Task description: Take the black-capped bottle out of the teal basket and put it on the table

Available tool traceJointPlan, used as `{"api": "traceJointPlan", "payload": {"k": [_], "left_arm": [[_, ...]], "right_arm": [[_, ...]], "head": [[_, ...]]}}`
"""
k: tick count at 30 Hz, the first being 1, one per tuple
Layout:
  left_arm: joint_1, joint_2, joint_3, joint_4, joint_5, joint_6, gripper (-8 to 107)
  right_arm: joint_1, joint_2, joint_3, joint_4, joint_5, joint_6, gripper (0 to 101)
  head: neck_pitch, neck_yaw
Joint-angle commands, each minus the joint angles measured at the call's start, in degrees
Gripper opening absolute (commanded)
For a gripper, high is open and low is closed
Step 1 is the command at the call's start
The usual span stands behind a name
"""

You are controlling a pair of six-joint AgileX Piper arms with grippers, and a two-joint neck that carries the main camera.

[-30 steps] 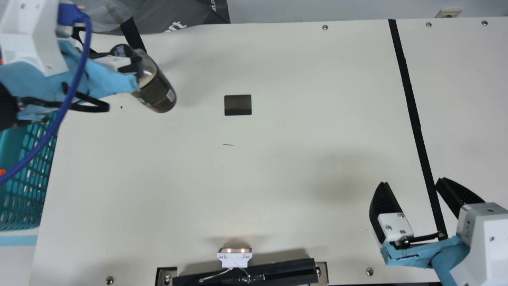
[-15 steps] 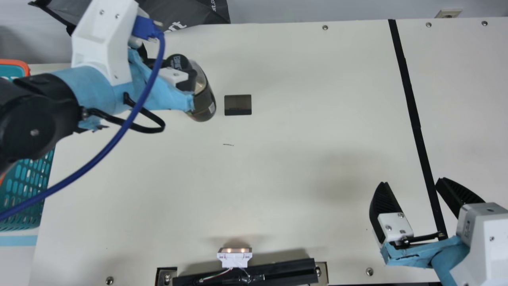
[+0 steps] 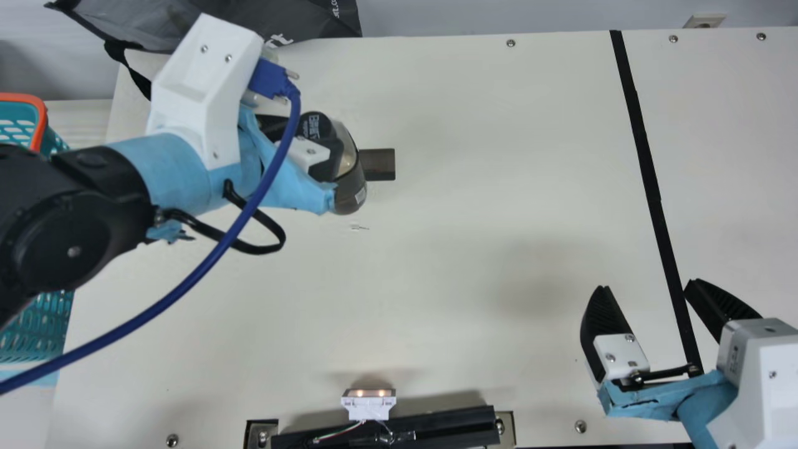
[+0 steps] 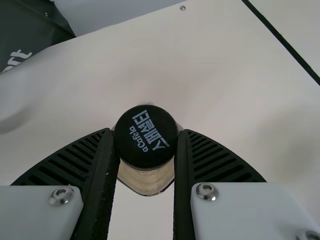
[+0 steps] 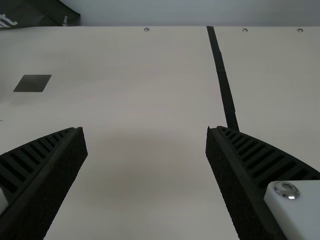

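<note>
Black-capped bottle: located in the upper left of the main view, out of the teal basket and over the worktop. My left pincer is closed about its neck, a finger on either side, just below the cap. My right pincer, lower right, stands wide open and holds nothing.

Step in hand, as judged: setting down. I cannot tell whether the base touches. Recommended: bring the bottle upright, lower it slowly until the base sits flat, and only then part the fingers, evenly, so neither side pushes the neck. Withdrawal should follow the line of the fingers, clear of the cap. Risk noted: a tall bottle released tilted or high would likely rock or topple.

Surface: cream, smooth, with a dark rectangular patch partly behind the bottle and a black strip running down the right side. Flat ground beyond the patch appears sounder for standing. Room: grey bag at upper left, against a pale grey background.
</note>
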Motion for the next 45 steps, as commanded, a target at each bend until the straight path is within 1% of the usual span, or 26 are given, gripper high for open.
{"api": "traceJointPlan", "payload": {"k": [1,15,26,36,45], "left_arm": [[-0.6,-0.4,0.4,0.0,-0.1,-0.2,0],[-4.8,-1.2,4.8,2.0,-2.2,-2.8,0],[-7.9,-0.5,6.8,4.8,-3.9,-6.1,0],[-8.6,-0.2,8.7,6.3,-5.4,-7.7,0],[-8.5,-0.7,9.9,6.2,-6.1,-8.1,0]], "right_arm": [[0.0,0.0,0.0,0.0,0.0,0.0,91],[0.0,0.0,0.0,0.0,0.0,0.0,91],[0.0,0.0,0.0,0.0,-0.1,0.0,91],[0.0,0.0,0.0,0.0,-0.1,0.0,91],[0.0,0.0,0.0,0.0,-0.1,0.0,91]], "head": [[-0.2,0.5],[-0.2,0.5],[-0.2,0.5],[-0.2,0.5],[-0.2,0.5]]}}
